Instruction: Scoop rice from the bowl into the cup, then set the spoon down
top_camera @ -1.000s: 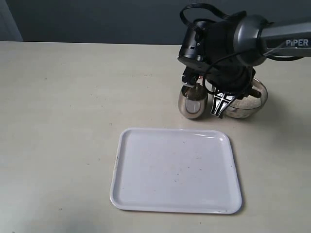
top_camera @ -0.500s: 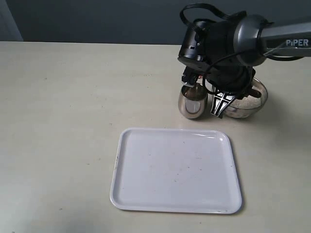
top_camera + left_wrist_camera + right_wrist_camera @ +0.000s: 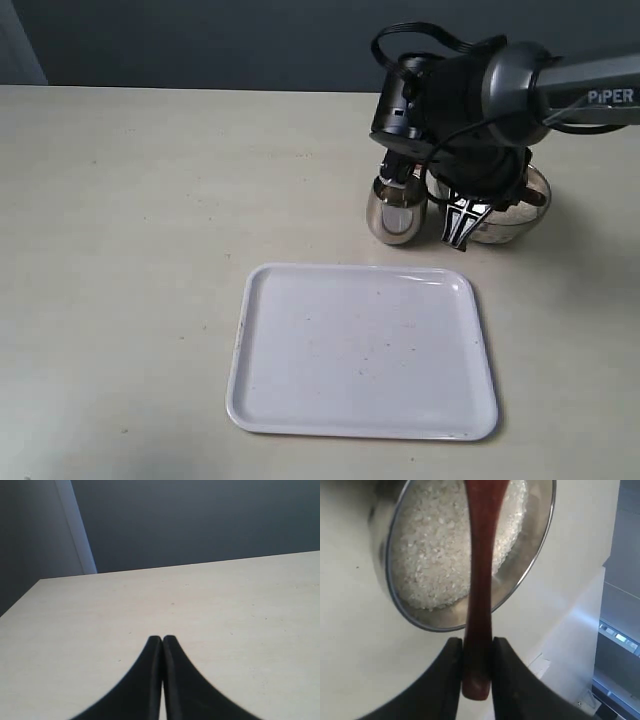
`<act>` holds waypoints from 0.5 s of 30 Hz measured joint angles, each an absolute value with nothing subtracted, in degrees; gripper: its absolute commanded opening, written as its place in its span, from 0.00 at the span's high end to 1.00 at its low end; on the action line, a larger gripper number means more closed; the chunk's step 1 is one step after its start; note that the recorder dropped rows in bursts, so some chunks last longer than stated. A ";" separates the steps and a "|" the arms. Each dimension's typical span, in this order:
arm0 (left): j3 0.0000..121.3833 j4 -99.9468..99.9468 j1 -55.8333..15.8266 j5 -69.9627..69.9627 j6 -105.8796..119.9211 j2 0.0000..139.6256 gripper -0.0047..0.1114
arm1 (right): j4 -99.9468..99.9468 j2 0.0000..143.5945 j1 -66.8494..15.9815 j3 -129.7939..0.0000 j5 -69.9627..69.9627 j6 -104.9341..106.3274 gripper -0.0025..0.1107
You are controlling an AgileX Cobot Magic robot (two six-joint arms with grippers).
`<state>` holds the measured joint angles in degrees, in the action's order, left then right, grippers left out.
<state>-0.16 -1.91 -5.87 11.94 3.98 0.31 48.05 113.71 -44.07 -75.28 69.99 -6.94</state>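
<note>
In the right wrist view my right gripper [image 3: 477,642] is shut on the end of the dark reddish-brown spoon [image 3: 479,575]. The handle runs out over the steel bowl [image 3: 517,572], which holds a heap of white rice [image 3: 435,555]. The spoon's head is cut off by the frame edge. From the exterior view the right arm [image 3: 470,100] hangs over the bowl [image 3: 525,210] and the small steel cup [image 3: 398,212], which stand side by side; the cup's inside is hidden. My left gripper [image 3: 162,639] is shut and empty above bare table.
A white tray [image 3: 362,350] lies in front of the cup and bowl, nearer the camera. The pale table [image 3: 130,250] stretches to the left. A dark wall stands behind it.
The right arm has shifted slightly to the right over the bowl, and its gripper has moved with it. Cup, bowl and tray have stayed put.
</note>
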 measured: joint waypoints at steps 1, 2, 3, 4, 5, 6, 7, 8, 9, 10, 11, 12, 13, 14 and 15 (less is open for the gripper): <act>-0.16 -1.91 -5.87 11.94 3.98 0.31 0.96 | 48.36 113.71 -44.07 -75.18 69.99 -7.08 0.98; -0.16 -1.91 -5.87 11.94 3.98 0.31 0.96 | 48.61 113.71 -44.07 -75.18 69.99 -7.20 0.98; -0.16 -1.91 -5.87 11.94 3.98 0.31 0.96 | 48.73 113.71 -44.07 -75.18 69.99 -7.35 0.98; -0.16 -1.91 -5.87 11.94 3.98 0.31 0.96 | 48.73 113.71 -44.07 -75.18 69.99 -7.35 0.98; -0.16 -1.91 -5.87 11.94 3.98 0.31 0.96 | 48.73 113.71 -44.07 -75.18 69.99 -7.46 0.98; -0.16 -1.91 -5.87 11.94 3.98 0.31 0.96 | 48.73 113.71 -44.07 -75.18 69.99 -7.60 0.98; -0.16 -1.91 -5.87 11.94 3.98 0.31 0.96 | 48.73 113.71 -44.20 -75.18 69.99 -7.90 0.98; -0.16 -1.91 -5.87 11.94 3.98 0.31 0.96 | 48.88 113.71 -44.45 -75.18 69.99 -8.19 0.98; -0.16 -1.91 -5.87 11.94 3.98 0.31 0.96 | 49.24 113.71 -44.57 -75.18 69.99 -8.45 0.98; -0.16 -1.91 -5.87 11.94 3.98 0.31 0.96 | 49.70 113.71 -45.02 -75.18 69.99 -8.90 0.98; -0.16 -1.91 -5.87 11.94 3.98 0.31 0.96 | 50.37 113.71 -45.44 -75.18 70.10 -9.42 0.98; -0.16 -1.91 -5.87 11.94 3.98 0.31 0.96 | 50.88 113.71 -45.99 -75.18 70.10 -9.96 0.98; -0.16 -1.91 -5.87 11.94 3.98 0.31 0.96 | 51.30 113.71 -46.58 -75.18 70.10 -10.38 0.98; -0.16 -1.91 -5.87 11.94 3.98 0.31 0.96 | 51.63 113.71 -46.94 -75.18 70.10 -10.67 0.98; -0.16 -1.91 -5.87 11.94 3.98 0.31 0.96 | 51.62 113.71 -47.23 -75.18 69.98 -11.01 0.98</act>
<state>-0.16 -1.91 -5.87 11.94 3.98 0.31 51.62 113.71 -47.23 -75.18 69.98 -11.01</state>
